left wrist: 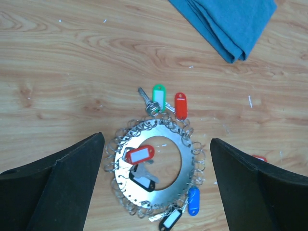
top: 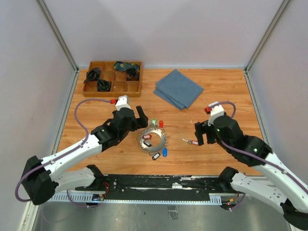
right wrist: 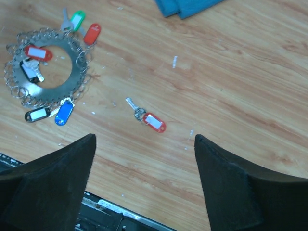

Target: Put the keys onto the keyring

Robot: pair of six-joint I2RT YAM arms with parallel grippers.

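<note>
The left gripper [left wrist: 156, 140] hangs open over the desk [left wrist: 57, 72], jaws wide and empty. A black-tagged key [left wrist: 171, 220] and a blue-tagged key [left wrist: 193, 200] lie at the near edge of the keyring [left wrist: 179, 161], which lies flat directly below and between the jaws. A red-tagged key [left wrist: 140, 155] rests inside the ring. A green-tagged key [left wrist: 158, 93] and a second red-tagged key [left wrist: 181, 105] touch its far edge.

The right gripper [right wrist: 144, 139] is likewise open and empty. A loose red-tagged key [right wrist: 154, 122] lies just ahead of it, well apart from the ring.

Farther off are a folded blue cloth [top: 178, 88] and a wooden tray [top: 126, 87].
</note>
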